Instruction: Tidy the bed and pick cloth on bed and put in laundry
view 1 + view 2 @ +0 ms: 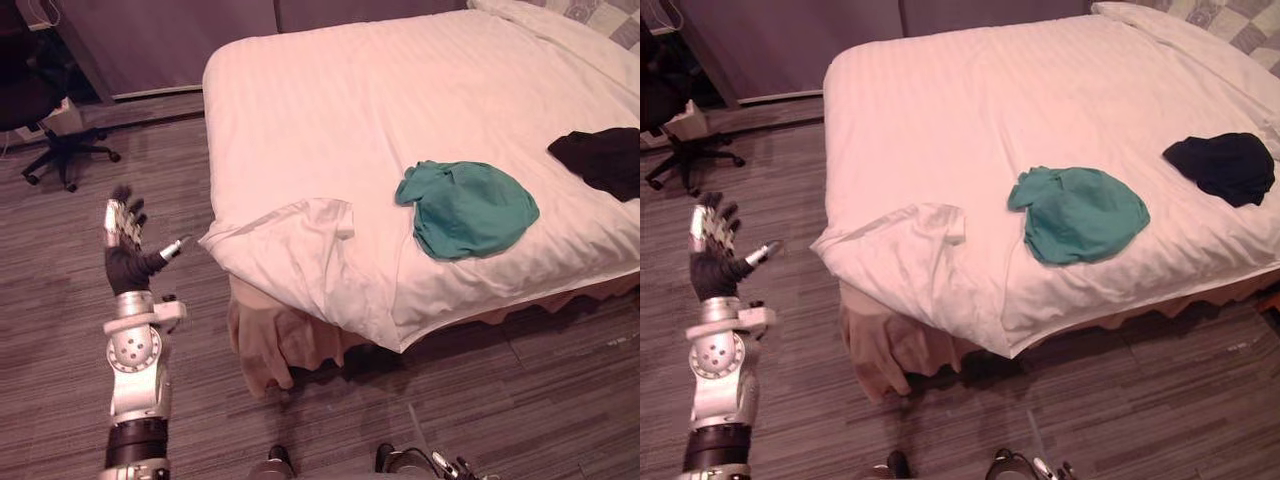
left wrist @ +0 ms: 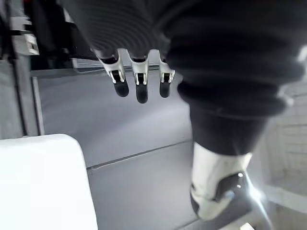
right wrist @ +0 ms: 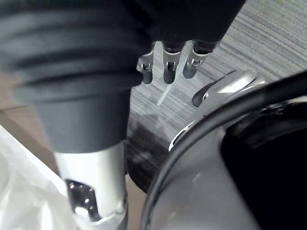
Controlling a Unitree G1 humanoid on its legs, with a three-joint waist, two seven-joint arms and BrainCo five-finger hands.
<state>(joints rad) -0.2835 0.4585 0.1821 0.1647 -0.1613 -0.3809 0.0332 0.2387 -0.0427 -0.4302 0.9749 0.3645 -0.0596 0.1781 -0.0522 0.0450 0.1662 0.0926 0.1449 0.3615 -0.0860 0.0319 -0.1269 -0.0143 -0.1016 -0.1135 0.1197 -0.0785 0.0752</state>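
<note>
My left hand (image 1: pixel 124 250) is up beside the bed (image 1: pixel 330 110), fingers spread and empty, and my right hand (image 3: pixel 169 64) hangs loose-fingered over the floor, so I'd step closer before reaching for the green cloth (image 1: pixel 467 208) near the bed's front edge, with the black cloth (image 1: pixel 603 158) beyond it.

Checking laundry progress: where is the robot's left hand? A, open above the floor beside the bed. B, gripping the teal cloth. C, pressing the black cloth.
A: the left hand is raised with straight fingers over the floor, apart from the bed, where the teal cloth and black cloth lie untouched.
</note>
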